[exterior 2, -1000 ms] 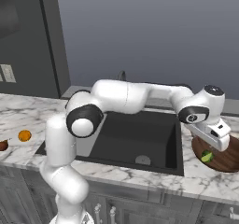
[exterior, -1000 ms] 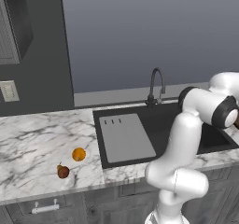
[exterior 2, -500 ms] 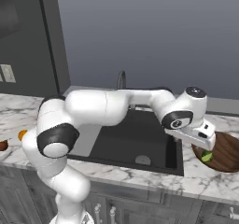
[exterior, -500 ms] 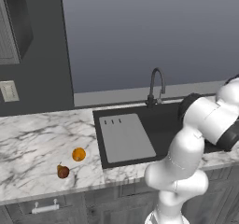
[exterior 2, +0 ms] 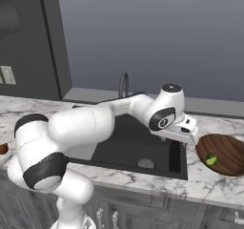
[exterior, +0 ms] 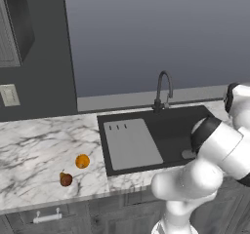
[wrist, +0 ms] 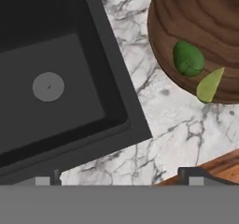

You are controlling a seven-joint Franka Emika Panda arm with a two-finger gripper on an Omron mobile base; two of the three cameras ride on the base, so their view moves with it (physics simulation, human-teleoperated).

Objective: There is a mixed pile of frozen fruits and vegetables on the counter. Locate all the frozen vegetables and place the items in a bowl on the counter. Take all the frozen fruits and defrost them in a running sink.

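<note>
The two frozen vegetables, the dark green ball [wrist: 188, 59] and the pale yellow-green bit [wrist: 209, 84], lie inside the bowl [exterior 2: 228, 152], touching or nearly touching each other, so I judge this half of the task as done. What is left are the frozen fruits: the orange ball [exterior: 82, 161] and the brown stemmed fruit [exterior: 65, 179] sit close together on the counter [exterior: 34, 150], left of the sink [exterior: 161, 135]. The gripper [exterior 2: 185, 133] is on the other side, over the strip of marble between the basin and the bowl, with its fingers wide apart and holding nothing. So the fruits lie well apart from the fingers, across the whole sink to the robot's left. The arm is stretched to the right and bent over the basin, the hand looking down; it will probably need a wide swing left, or the base must drive
</note>
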